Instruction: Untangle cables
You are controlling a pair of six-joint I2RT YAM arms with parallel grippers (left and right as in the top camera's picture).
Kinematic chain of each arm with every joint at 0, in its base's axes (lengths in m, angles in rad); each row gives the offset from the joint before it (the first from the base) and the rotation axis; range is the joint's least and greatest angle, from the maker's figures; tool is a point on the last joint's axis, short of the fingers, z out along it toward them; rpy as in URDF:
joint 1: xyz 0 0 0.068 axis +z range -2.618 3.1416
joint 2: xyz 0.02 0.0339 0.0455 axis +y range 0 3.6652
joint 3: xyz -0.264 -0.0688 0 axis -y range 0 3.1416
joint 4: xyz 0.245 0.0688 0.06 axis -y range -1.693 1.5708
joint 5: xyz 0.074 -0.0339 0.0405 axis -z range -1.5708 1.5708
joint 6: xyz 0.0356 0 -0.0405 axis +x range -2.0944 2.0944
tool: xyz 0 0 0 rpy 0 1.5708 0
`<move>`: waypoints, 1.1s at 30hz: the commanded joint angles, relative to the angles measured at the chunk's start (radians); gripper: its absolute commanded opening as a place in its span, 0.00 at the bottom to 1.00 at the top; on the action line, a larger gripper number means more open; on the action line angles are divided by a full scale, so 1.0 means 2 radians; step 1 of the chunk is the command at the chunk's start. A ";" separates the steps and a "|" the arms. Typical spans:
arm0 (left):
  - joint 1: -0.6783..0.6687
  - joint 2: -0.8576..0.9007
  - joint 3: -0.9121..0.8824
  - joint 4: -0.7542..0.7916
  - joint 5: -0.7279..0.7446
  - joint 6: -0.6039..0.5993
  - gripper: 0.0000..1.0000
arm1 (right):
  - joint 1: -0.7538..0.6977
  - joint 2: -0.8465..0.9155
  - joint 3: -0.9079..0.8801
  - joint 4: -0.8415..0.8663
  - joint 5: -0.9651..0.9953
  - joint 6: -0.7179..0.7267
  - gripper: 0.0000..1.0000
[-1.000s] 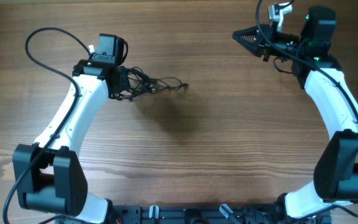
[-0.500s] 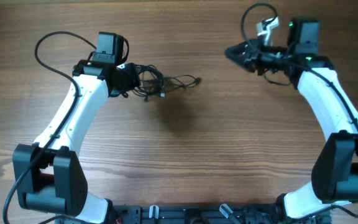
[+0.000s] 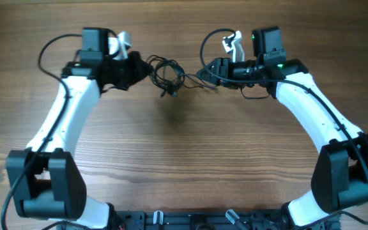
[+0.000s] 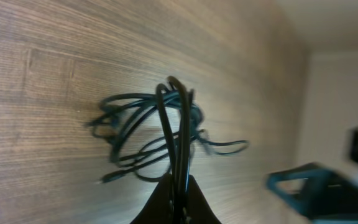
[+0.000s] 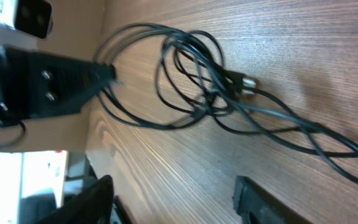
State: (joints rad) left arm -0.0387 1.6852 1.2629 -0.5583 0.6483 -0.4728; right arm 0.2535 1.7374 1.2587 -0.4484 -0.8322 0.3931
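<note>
Wooden table (image 3: pixel 184 160), tangled cables (image 3: pixel 165 74), left fingers (image 4: pixel 160 208) pinching

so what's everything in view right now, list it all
cables: one tangled bundle, black, far middle of the table, one end in the left gripper
table: one, brown wood grain, under everything
arm wires: two, thick black, looping off each wrist
arms: two, white and black, one on each side
left gripper: one, black, shut on the cables
right gripper: one, black, open, at the bundle's other end
</note>
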 commanded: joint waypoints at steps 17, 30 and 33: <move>0.074 -0.001 -0.001 0.016 0.195 -0.116 0.04 | 0.067 -0.003 0.004 0.009 0.233 0.013 0.63; 0.074 -0.001 -0.001 0.008 0.334 0.222 0.04 | 0.056 -0.003 0.004 0.034 0.262 0.012 0.59; 0.074 -0.001 -0.001 0.008 0.342 0.261 0.04 | 0.056 -0.003 0.004 0.033 0.175 -0.038 0.60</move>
State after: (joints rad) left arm 0.1059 1.6852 1.2629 -0.5434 1.2293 -0.1696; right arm 0.3698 1.7374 1.2587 -0.3843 -0.3130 0.4091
